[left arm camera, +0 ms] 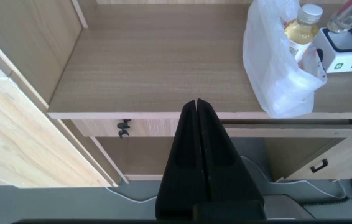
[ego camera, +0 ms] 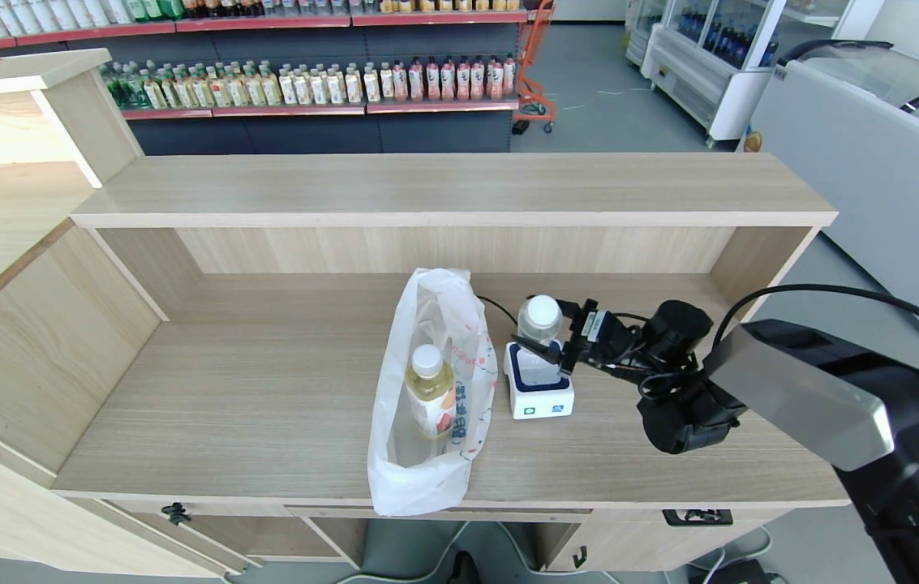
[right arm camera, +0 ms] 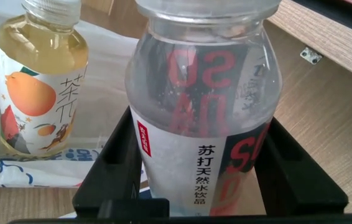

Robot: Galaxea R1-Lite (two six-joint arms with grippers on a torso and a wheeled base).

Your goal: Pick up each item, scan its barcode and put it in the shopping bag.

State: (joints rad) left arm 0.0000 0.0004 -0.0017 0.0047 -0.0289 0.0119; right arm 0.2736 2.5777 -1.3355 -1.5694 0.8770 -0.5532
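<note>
1. Wooden shop counter point(ego camera: 264, 389), front edge: the left end effector point(left arm camera: 196, 104) hangs above and in front of it, fingers pressed together, holding nothing.
2. Shopping bag point(ego camera: 418, 478): thin white plastic, standing at the counter's front edge with its mouth slumped open. Judged soft and liable to fold when loaded. A yellow tea bottle point(ego camera: 429, 389) stands upright inside.
3. Barcode scanner point(ego camera: 540, 397): a white block just beside the bag, on the robot's right.
4. Soda water bottle point(ego camera: 540, 318): clear plastic, white cap, upright over the scanner; whether it touches the scanner cannot be told. The right end effector point(ego camera: 548, 345) is clamped on it, one black finger on each side of the labelled lower body.
5. Handling judgement: the bottle looks full, so moderately heavy; its smooth round wall may slip or turn, and it gives under pressure. The straight labelled band is the sound grip point, not the tapered shoulder or cap.
6. Beyond: shelves of bottled drinks point(ego camera: 305, 85) and chest freezers point(ego camera: 873, 138).
</note>
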